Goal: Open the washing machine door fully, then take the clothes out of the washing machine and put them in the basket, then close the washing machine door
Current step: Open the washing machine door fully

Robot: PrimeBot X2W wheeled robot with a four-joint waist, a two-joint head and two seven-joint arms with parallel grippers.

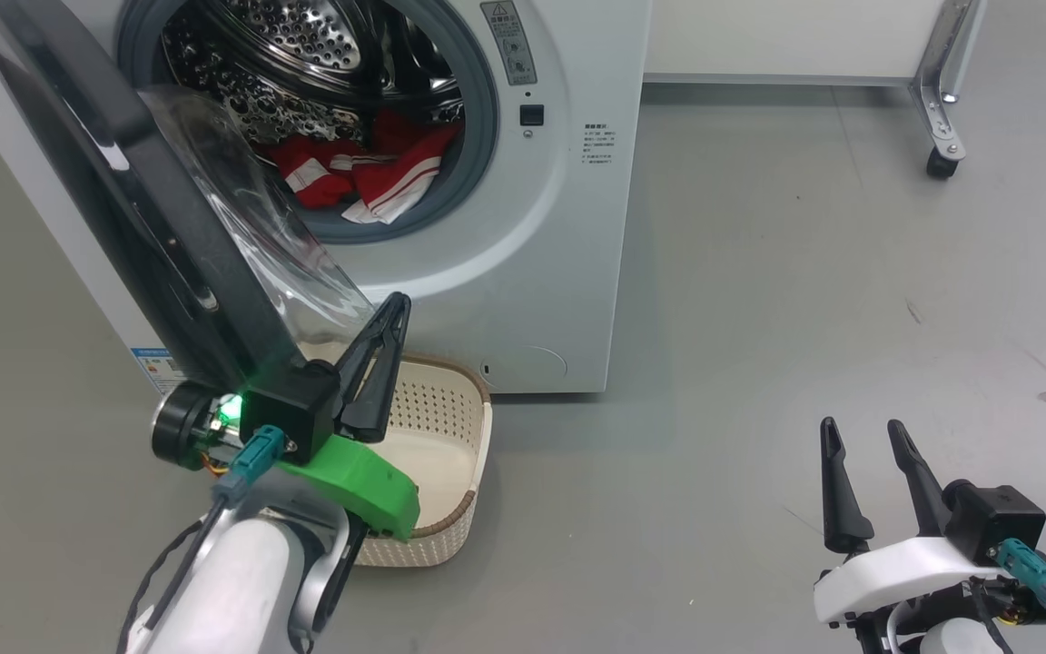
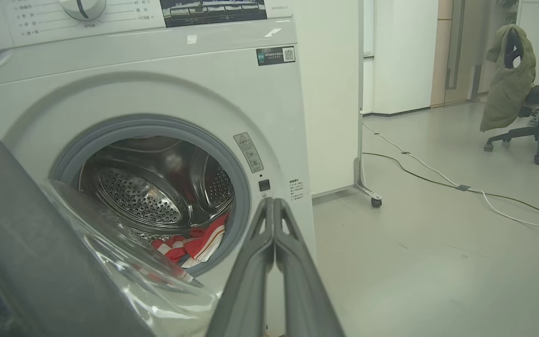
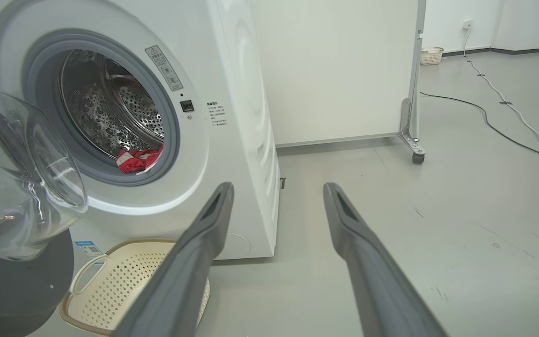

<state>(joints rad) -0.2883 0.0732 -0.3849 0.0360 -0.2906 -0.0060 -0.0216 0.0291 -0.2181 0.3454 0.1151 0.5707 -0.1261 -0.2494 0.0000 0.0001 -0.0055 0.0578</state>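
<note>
Grey smooth floor (image 1: 804, 272) all round me, with a white wheeled panel (image 3: 344, 70) beyond my right gripper (image 1: 861, 427) and cables (image 3: 505, 103) trailing past it. That right gripper hangs low over bare floor, fingers spread wide, nothing between them. My left gripper (image 1: 399, 304) is pressed fully shut on nothing, tips pointing up at the washing machine (image 1: 559, 227), just beside the glass bulge of the washing machine door (image 1: 123, 209). Whether they touch the glass I can't tell. The door stands swung out to the left of those fingers, its black rim running down to my left wrist. Ahead of the tips is the steel drum (image 2: 134, 196), and there are the clothes (image 1: 369, 168), red with white stripes, heaped at its front lip against the grey seal. Under my left gripper sits the basket (image 1: 478, 427), against the machine's foot, its holed side showing. Open floor lies wide between my two grippers and right of the machine.
</note>
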